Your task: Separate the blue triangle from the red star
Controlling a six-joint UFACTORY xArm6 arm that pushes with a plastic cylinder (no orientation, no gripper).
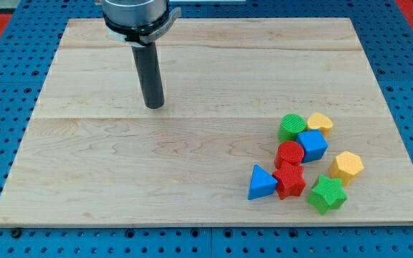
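The blue triangle [262,182] lies near the view's bottom right, touching the left side of the red star [290,180]. My tip [154,106] rests on the wooden board [120,165] in the upper left-middle, far up and to the left of both blocks and touching none of them.
A cluster surrounds the star: a red cylinder [290,153] just above it, a blue cube [312,145], a green cylinder [291,127], a yellow heart [320,122], a yellow hexagon [346,166] and a green star [326,193]. The board's bottom edge runs just below the cluster.
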